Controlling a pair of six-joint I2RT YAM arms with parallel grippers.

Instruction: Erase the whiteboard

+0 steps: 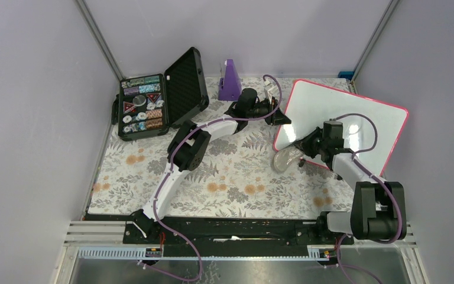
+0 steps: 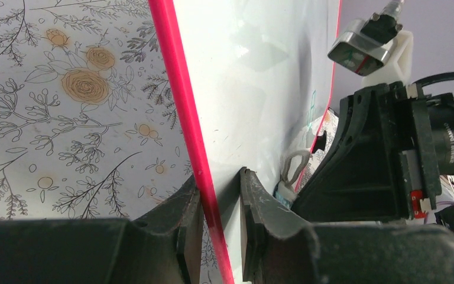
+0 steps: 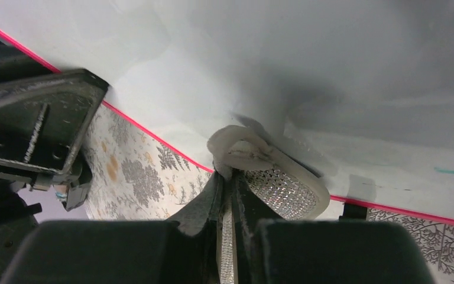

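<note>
The whiteboard (image 1: pixel 325 103), white with a pink-red frame, stands tilted at the right of the table. My left gripper (image 1: pixel 279 116) is shut on its left edge; in the left wrist view the jaws (image 2: pixel 219 228) clamp the pink frame (image 2: pixel 183 100). My right gripper (image 1: pixel 300 151) is shut on a grey oval sponge (image 1: pixel 285 158) and presses it against the board's lower left. In the right wrist view the sponge (image 3: pixel 272 177) is folded against the white surface (image 3: pixel 331 71). A small green mark (image 3: pixel 452 171) remains near the lower edge.
An open black case (image 1: pixel 145 106) holding several small items sits at the back left. A purple cone-shaped object (image 1: pixel 230 81) stands at the back centre. A floral cloth (image 1: pixel 224 183) covers the table. Pale lavender walls close in on both sides.
</note>
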